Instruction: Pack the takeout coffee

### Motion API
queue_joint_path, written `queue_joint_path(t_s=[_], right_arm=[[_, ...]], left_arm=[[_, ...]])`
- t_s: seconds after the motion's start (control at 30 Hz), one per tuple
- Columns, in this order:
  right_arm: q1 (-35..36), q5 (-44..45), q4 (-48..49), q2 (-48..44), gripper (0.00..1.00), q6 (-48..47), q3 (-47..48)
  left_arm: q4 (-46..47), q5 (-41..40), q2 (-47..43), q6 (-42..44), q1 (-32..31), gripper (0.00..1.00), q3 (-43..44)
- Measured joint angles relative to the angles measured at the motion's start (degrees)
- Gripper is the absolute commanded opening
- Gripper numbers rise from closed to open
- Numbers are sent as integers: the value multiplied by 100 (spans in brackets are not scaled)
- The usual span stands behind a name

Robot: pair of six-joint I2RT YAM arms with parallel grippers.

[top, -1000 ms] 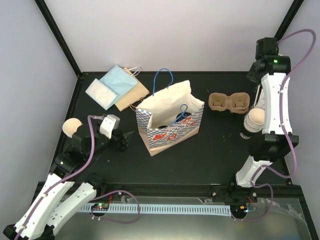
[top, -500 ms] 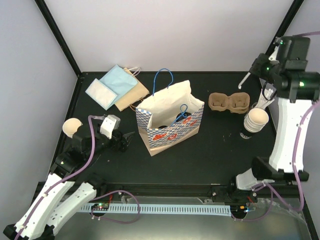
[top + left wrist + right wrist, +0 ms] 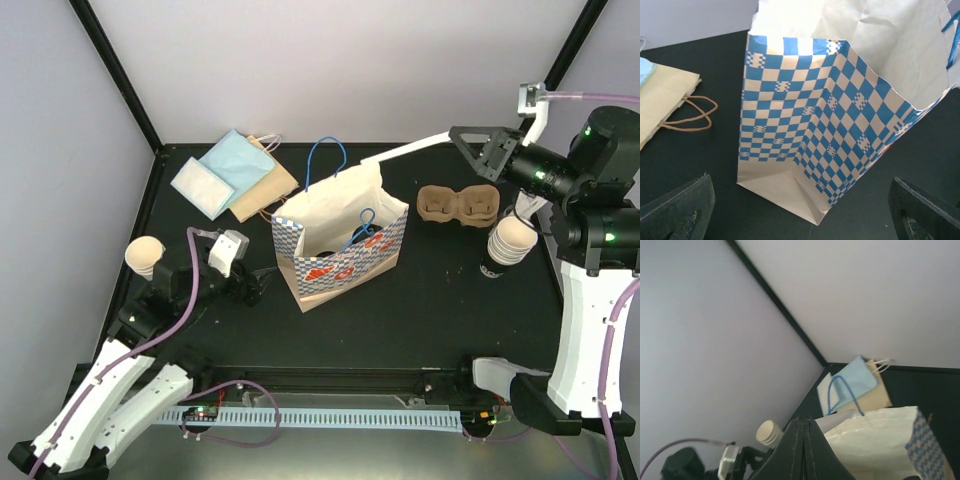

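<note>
Paper cups (image 3: 510, 238) by the right edge seem light, crushable, best held softly mid-wall; left gripper (image 3: 800, 180) gapes, right gripper (image 3: 462, 137) pinches a white stick (image 3: 405, 150).

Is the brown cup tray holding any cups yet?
Empty: both holes of the tray show bare; a stack of cups stands beside it.

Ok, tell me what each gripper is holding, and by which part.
The right gripper is shut on one end of a white stir stick, and the rest of the stick juts free. The left gripper is open and holds nothing.
</note>
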Motion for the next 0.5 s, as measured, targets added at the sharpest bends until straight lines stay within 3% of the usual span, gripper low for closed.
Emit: queue_joint_path(t_s=[0.23, 0.5], right_arm=[[168, -772, 726, -249, 5, 354, -678], [527, -584, 964, -212, 5, 313, -1344]], left_arm=[[17, 201, 68, 4, 0, 97, -33], [20, 203, 66, 11, -2, 97, -37]])
